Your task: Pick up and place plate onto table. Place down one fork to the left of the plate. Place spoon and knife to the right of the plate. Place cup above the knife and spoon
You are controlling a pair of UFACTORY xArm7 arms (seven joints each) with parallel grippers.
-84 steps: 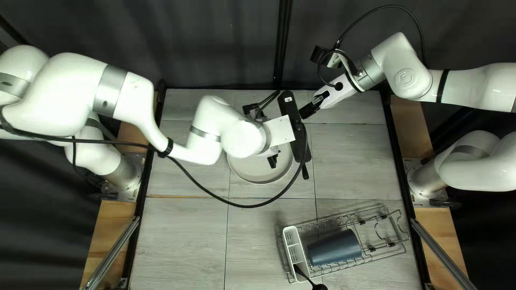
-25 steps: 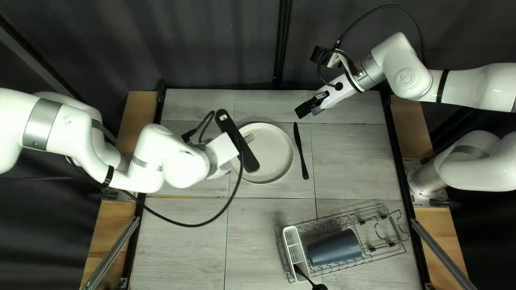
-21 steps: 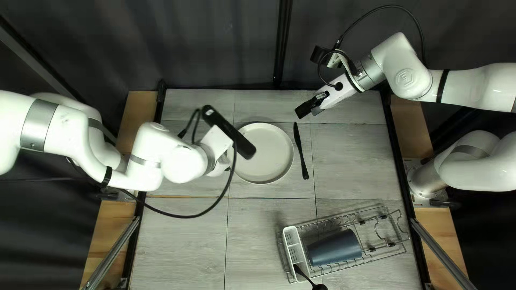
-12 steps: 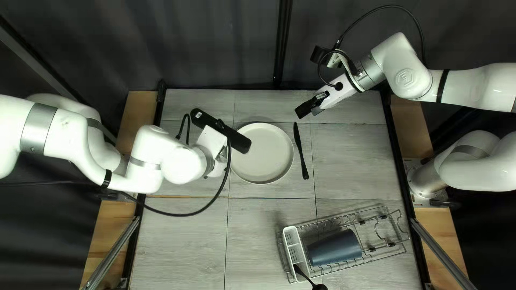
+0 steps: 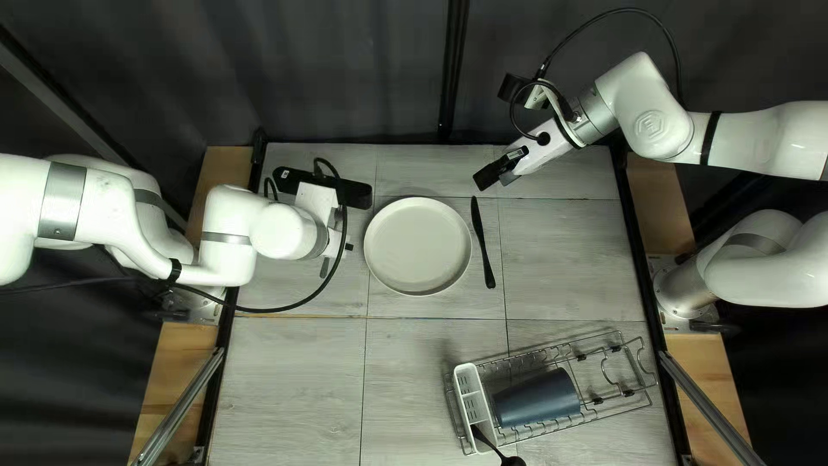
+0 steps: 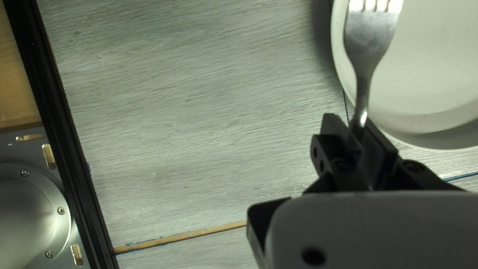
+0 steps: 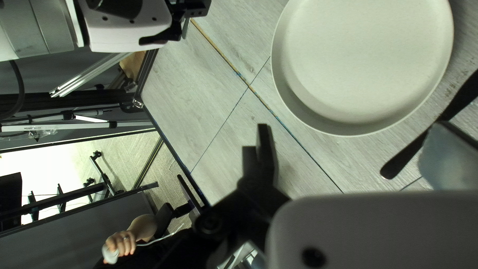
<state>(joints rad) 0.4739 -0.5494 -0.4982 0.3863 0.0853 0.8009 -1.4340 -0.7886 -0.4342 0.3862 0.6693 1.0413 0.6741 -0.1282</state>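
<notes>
Clasping the fork [image 6: 371,40], the left gripper [image 5: 338,249] has shifted away from the plate [image 5: 418,246]; the right gripper [image 5: 494,177] gapes.

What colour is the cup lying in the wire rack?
Dark slate blue; the cup shows best in the top left view.

Table [image 5: 293,388], grey wood-grain panels; pale round plate [image 5: 418,246] flat on it; black knife [image 5: 484,246] lying just right of plate. Wire rack [image 5: 627,393] on near right part.
</notes>
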